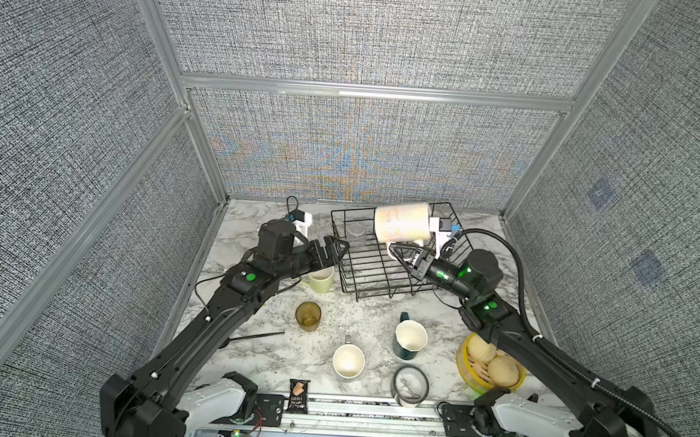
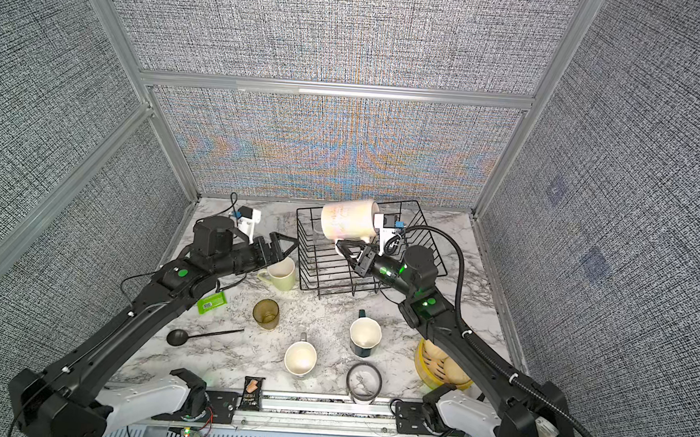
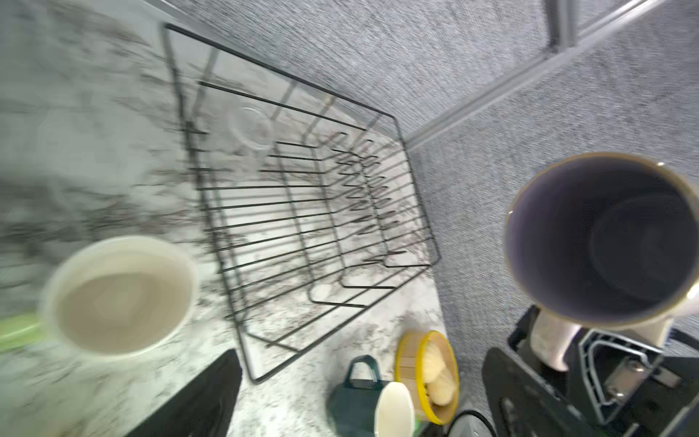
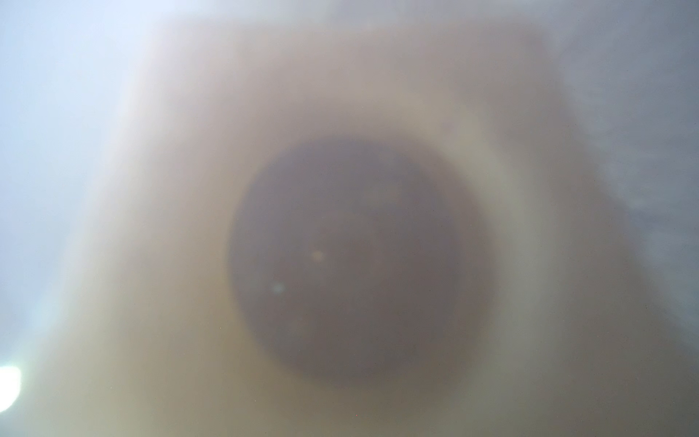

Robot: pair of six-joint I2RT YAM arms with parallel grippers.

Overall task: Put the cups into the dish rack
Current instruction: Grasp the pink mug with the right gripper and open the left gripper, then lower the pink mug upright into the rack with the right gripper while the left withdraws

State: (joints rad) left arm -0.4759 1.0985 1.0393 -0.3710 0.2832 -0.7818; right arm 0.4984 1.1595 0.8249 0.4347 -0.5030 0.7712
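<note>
cups: six in all; one is in the air, one is in the dish rack point(image 1: 372, 273), and four stand on the worktop point(image 1: 359, 316).
pink mug point(image 1: 401, 227): on its side above the far part of the dish rack, clear of the wires as far as both top views show, with its handle hanging below.
right gripper point(image 1: 398, 251): closed narrow on the pink mug's handle. The right wrist view is one close blur and adds nothing.
left gripper point(image 1: 338, 250): jaws spread and empty, just beside the rack's left rim and above the pale green mug point(image 1: 320, 279).
small clear glass point(image 1: 357, 232): inside the rack at its far left corner, close to the held mug in a top view.
on the worktop: the pale green mug is just beside the rack's left wall. The amber tumbler point(image 1: 308, 316), grey mug point(image 1: 348, 361) and dark teal mug point(image 1: 409, 337) stand nearer the front, apart from each other.
handling, mugs: probably stiff glazed ceramic, smooth and weighty. Held by the handle alone, one may turn in the jaws, and it may chip against wire.
handling, glasses: likely light, brittle and slippery. The tumbler's texture may give some bite.
where to hold: mugs by the handle loop or the rim wall. Glasses by the rim, one finger inside.
risk: the clear glass is hard to see and easy to knock.
</note>
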